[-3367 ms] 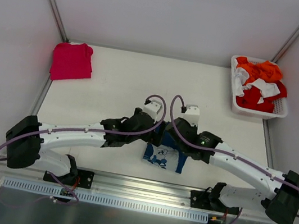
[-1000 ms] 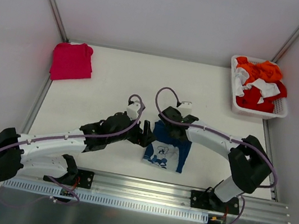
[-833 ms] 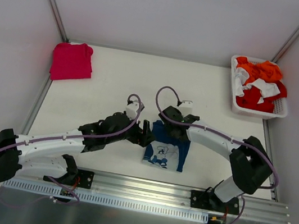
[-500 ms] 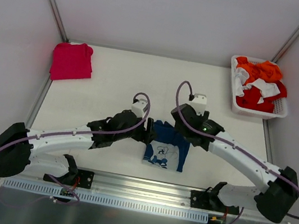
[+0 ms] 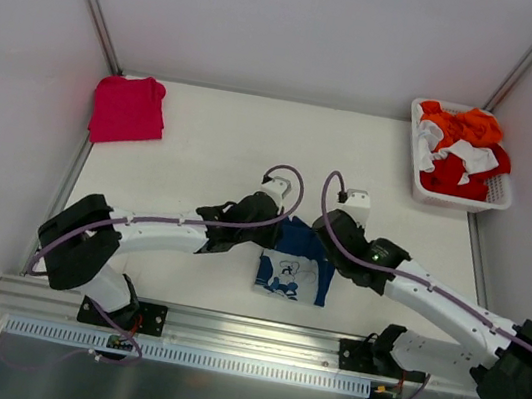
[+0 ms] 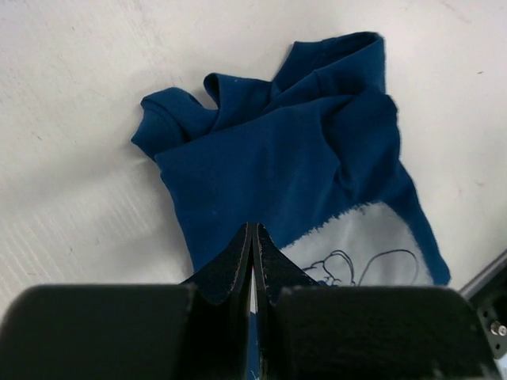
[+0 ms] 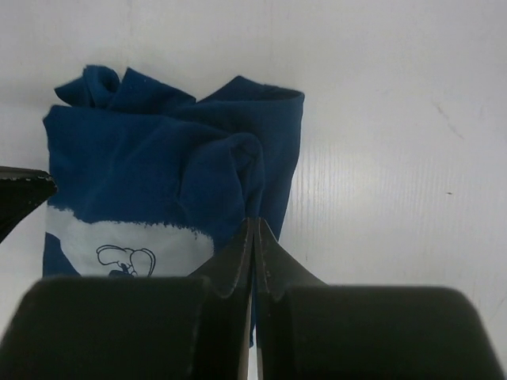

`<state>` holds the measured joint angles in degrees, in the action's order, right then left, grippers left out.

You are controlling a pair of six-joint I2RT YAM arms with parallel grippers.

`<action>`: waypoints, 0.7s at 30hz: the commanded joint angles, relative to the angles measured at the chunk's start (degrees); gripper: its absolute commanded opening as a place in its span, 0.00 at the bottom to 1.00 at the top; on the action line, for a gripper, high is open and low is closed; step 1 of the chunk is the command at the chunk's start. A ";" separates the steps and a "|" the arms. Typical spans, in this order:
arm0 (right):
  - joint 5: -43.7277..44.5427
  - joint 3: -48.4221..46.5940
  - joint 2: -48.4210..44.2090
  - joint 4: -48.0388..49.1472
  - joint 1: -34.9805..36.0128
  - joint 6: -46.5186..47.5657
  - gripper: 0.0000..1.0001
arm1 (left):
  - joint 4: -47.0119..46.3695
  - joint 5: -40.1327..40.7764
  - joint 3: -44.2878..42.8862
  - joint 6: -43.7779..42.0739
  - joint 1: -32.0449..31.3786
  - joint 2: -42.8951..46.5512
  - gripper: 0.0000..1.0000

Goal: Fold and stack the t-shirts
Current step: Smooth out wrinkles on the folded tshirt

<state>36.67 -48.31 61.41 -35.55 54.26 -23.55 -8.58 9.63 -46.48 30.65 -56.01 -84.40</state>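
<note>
Holding both tools shut, I have them at the navy shirt (image 5: 295, 270), which lies rumpled and partly folded on the desk (image 5: 214, 141), near its front edge and about midway across. My left tool (image 6: 252, 229) has its fingers pressed together, tips over the cloth just beside the white print (image 6: 360, 253). My right tool (image 7: 253, 226) is closed the same way, tips at a bunched fold near the shirt's right edge. I cannot tell whether either tool has cloth pinched between its fingers. From above, the two tools sit at the shirt's far end, left and right, apart from each other. The pink shirt (image 5: 128, 109) lies folded at the far left corner of the desk, well apart from the navy one. A white basket (image 5: 453, 201) at the far right holds orange, red and white clothes.
</note>
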 commanded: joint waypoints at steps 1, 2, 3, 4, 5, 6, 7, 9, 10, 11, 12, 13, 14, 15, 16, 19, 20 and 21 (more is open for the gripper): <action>-3.08 1.20 3.27 6.01 0.14 -0.71 0.01 | -0.47 2.06 -3.00 0.63 0.29 -2.69 0.00; -3.35 1.12 4.50 7.59 0.14 -0.53 0.01 | -0.47 2.15 -3.18 0.72 0.29 -3.22 0.00; -3.79 0.94 6.69 8.30 0.06 -0.44 0.00 | -0.65 2.24 -3.35 0.72 0.29 -3.84 0.00; -4.40 0.51 7.75 8.74 0.06 -0.36 0.00 | -0.91 2.24 -3.62 0.64 0.29 -4.80 0.00; -4.67 0.33 8.63 10.31 0.06 -0.18 0.01 | -1.09 2.41 -3.71 0.72 0.29 -5.42 0.00; -5.02 0.24 10.12 10.85 -0.12 -0.09 0.01 | -1.26 2.59 -3.79 0.72 0.29 -5.86 0.00; -5.46 0.06 10.83 11.38 -0.29 -0.09 0.00 | -1.44 2.68 -3.97 0.72 0.37 -6.65 0.00; -5.99 -0.03 11.89 12.61 -0.56 0.17 0.01 | -1.70 2.59 -4.23 0.81 0.55 -7.27 0.00; -6.43 -0.03 12.42 12.96 -0.82 0.26 0.01 | -1.88 2.59 -4.23 0.81 0.55 -7.70 0.00; -6.69 0.06 12.60 13.57 -1.17 0.26 0.01 | -2.23 2.41 -4.23 0.81 0.64 -7.88 0.00; -7.13 0.15 12.77 13.84 -1.43 0.43 0.00 | -2.32 2.24 -4.23 0.81 0.64 -7.97 0.00; -7.57 0.24 12.86 14.10 -1.70 0.44 0.01 | -2.41 2.24 -4.32 0.81 0.72 -8.15 0.00; -7.92 0.76 12.77 14.71 -2.31 0.52 0.00 | -2.76 2.24 -4.32 0.72 0.81 -8.15 0.00; -8.27 1.03 12.86 15.16 -2.75 0.70 0.01 | -2.85 2.24 -4.41 0.72 0.81 -8.24 0.00; -8.97 1.38 12.95 15.51 -3.10 0.79 0.00 | -3.02 2.06 -4.50 0.64 0.90 -8.41 0.00; -10.90 2.52 13.56 17.53 -5.04 1.40 0.00 | -3.64 2.06 -4.85 0.37 1.08 -9.11 0.00; -11.17 2.70 13.91 18.14 -5.82 1.49 0.01 | -3.64 2.06 -5.02 0.28 1.34 -9.46 0.00; -11.44 2.61 15.05 18.15 -6.27 1.49 0.01 | -3.64 2.06 -5.29 0.28 1.51 -9.81 0.00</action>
<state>27.38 -46.24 74.65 -20.08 49.43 -22.85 -10.07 10.98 -49.50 30.68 -55.44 -93.10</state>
